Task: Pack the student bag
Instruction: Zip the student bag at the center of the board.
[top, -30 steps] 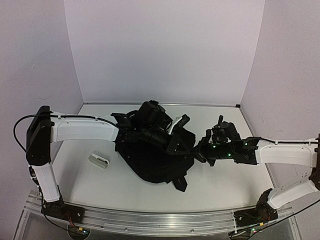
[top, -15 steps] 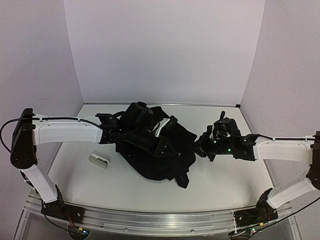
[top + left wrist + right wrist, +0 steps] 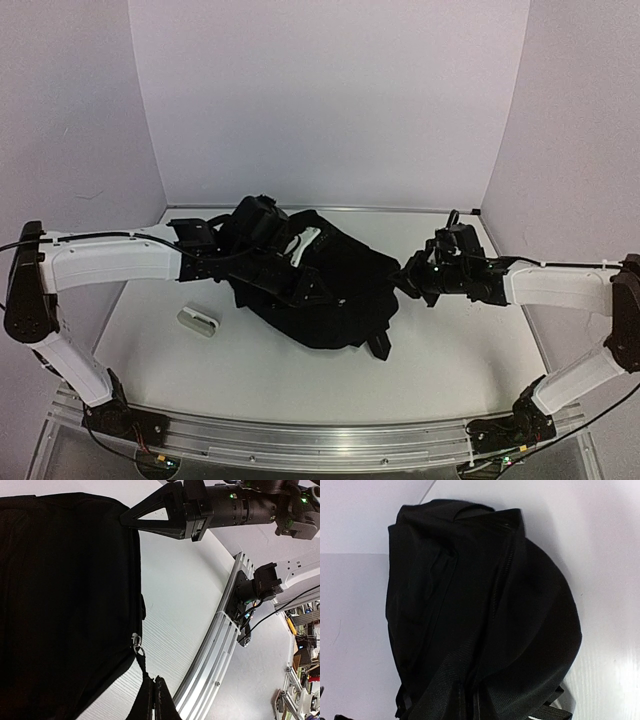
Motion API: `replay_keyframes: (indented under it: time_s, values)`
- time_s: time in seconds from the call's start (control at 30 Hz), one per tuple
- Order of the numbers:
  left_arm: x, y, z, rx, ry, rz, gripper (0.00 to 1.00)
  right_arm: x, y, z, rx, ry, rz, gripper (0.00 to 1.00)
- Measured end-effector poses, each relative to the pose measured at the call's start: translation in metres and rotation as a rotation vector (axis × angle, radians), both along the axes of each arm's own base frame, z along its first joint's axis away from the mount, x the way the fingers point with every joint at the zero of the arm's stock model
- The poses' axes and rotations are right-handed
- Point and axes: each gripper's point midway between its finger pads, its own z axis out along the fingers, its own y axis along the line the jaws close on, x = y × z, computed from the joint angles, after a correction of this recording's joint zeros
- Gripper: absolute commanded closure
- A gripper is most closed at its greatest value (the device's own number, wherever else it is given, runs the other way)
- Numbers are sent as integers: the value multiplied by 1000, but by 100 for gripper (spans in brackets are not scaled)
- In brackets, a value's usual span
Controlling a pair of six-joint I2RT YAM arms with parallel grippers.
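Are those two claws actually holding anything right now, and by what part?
Both hold the black backpack: the left gripper pinches a thin strap below a zipper ring, and the right gripper pinches the bag's fabric edge.

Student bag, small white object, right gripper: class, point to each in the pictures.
student bag (image 3: 340, 310): top view, middle of its black fabric.
small white object (image 3: 197, 321): top view, its centre.
right gripper (image 3: 124, 519): left wrist view, fingertips at the bag's edge.
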Motion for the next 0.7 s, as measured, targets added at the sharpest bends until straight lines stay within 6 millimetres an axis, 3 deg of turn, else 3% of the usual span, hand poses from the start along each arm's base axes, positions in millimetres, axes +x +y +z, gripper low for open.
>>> replay_keyframes:
  time_s: [0.33, 0.5, 0.7]
  values:
    - [15, 19, -1, 28, -33, 14, 100, 34, -57, 4, -84, -18, -125, 100]
    - [37, 32, 2, -5, -51, 52, 100, 37, -57, 12, -105, -31, -95, 100]
    - [39, 30, 2, -37, -55, 44, 100, 35, -62, 10, -151, -32, -73, 100]
